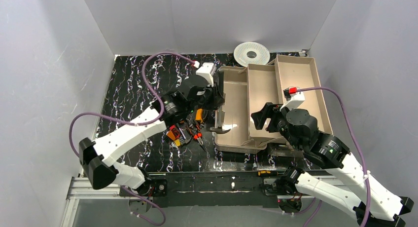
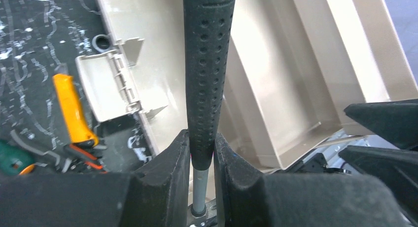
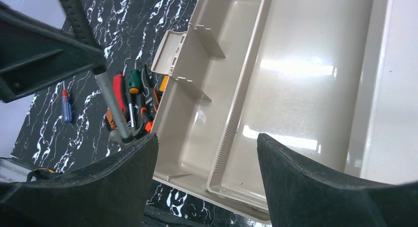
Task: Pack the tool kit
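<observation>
Setting: a black, white-veined tabletop, boxed in by plain pale walls.
Toolbox: beige, open right of centre, with stepped trays side by side. What lies under its near-right corner is dark and hidden by the right arm.
Hammer: held off the tabletop at the toolbox's left wall, with its head hanging toward the near side. In the left wrist view the black dimpled grip runs out of the top of the picture and the head is cut off below. In the right wrist view the head is partly hidden behind a finger.
Left fingers: clamped on the hammer at the lower end of the grip, where the grey shaft begins.
Right fingers: spread wide with nothing between them, hanging over the near part of the trays.
Loose tools: a tangled pile on the tabletop just left of the toolbox. A green screwdriver, a red-handled tool and an orange handle show, but the rest overlap too much to sort out.
Small screwdriver: lies alone, left of the pile.
Latch flap: hinged out from the toolbox's left wall.
Spool: white and round, at the far edge behind the toolbox.
</observation>
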### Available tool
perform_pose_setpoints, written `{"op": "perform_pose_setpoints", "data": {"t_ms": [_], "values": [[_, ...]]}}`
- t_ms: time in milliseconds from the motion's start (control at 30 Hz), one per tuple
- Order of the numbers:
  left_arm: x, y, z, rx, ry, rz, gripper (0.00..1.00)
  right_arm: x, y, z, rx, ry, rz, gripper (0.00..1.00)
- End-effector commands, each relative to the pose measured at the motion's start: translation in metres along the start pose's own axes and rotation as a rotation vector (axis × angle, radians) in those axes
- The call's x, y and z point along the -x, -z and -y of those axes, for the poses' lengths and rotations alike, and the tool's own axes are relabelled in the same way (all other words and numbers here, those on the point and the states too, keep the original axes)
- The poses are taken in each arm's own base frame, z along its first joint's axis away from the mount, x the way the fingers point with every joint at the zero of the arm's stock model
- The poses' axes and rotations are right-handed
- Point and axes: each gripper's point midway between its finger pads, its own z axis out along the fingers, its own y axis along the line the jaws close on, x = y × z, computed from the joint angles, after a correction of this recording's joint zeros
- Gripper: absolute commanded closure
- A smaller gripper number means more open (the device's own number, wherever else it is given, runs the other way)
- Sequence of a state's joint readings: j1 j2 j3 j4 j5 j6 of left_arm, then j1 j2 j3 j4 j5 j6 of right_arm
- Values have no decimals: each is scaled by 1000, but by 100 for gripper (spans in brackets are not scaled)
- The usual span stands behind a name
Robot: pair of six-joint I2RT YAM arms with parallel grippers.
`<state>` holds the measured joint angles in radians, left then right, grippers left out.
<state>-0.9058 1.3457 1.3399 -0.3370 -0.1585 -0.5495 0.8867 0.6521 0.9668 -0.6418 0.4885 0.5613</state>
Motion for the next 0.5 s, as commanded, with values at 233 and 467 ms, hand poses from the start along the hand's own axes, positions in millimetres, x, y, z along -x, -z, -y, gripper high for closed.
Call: {"op": "perform_pose_setpoints", "data": {"t_ms": [233, 467], "values": [[-40, -90, 27, -87, 32, -158, 100, 3, 9, 14, -34, -22, 50, 19], [-78, -124, 11, -5, 27, -276, 92, 2, 13, 16, -34, -32, 50, 19]]}}
